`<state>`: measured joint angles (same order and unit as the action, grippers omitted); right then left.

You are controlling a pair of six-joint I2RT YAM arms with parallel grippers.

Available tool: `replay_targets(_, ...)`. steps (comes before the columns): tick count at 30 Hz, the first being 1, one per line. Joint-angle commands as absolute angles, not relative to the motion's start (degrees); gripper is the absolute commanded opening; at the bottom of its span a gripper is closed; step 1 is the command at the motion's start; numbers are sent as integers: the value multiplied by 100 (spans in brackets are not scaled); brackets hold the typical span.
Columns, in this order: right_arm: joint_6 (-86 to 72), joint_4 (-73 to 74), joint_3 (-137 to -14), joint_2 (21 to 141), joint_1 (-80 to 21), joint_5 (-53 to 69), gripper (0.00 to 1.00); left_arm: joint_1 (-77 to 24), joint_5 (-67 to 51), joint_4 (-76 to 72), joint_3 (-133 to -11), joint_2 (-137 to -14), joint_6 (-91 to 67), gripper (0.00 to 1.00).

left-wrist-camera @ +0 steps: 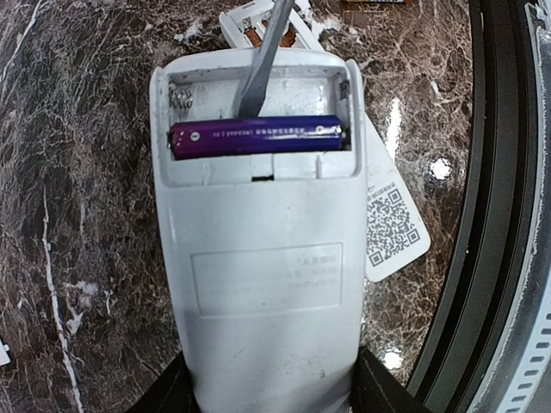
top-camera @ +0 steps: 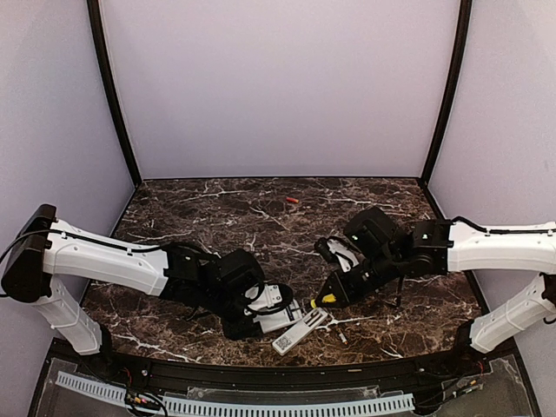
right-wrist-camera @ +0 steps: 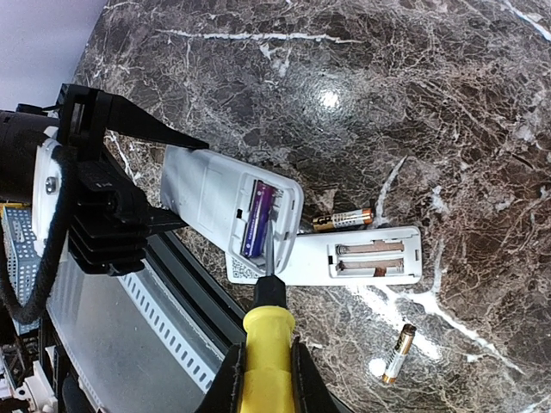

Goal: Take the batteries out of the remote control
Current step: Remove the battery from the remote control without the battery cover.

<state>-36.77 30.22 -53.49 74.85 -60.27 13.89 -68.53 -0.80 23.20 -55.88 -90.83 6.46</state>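
Remote control [left-wrist-camera: 258,284], white, back side up, cover off. It is clamped at its lower end by the left gripper [left-wrist-camera: 271,383], whose dark fingers press both long sides. It is raised at a tilt over the near, centre-left part of the marble-patterned table [top-camera: 226,208].

Compartment: two slots. The slot nearer the remote's middle holds one purple battery [left-wrist-camera: 258,138] lying crosswise. The outer slot is bare, with a coil spring [left-wrist-camera: 181,95] showing at one end.

Flat-blade tool [right-wrist-camera: 267,331], with yellow handle, black collar and grey blade. The right gripper [right-wrist-camera: 265,379] is closed tight on the handle. The blade reaches into the bare slot, and its tip meets the edge of the purple battery.

Second remote [right-wrist-camera: 357,258], white, lies flat on the table just right of the held one and partly under its upper end. Its compartment is open, with copper contacts exposed, and a QR label [left-wrist-camera: 392,224] sits on its back.

Loose cells on the table:
- Gold-and-black battery [right-wrist-camera: 343,220], just beside one long edge of the second remote.
- Pale battery [right-wrist-camera: 396,353], gold-capped, near the other long edge but apart from it.
- Reddish battery [top-camera: 293,201], at the far centre, well apart from everything else.
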Motion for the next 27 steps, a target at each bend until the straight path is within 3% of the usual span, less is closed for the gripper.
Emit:
replay_targets(1,-3738,2543,-5096,7568,-6026,1669,0,-6873,-104,2242,-5522,-8908,727,32)
replay_targets(17,-4547,402,-3834,7251,-5426,3343,0,-6873,-312,1978,-5254,-8570,613,31)
replay_targets(27,-4843,24,-3575,6794,-4947,4015,0,-6873,-332,1930,-5145,-8525,574,30)
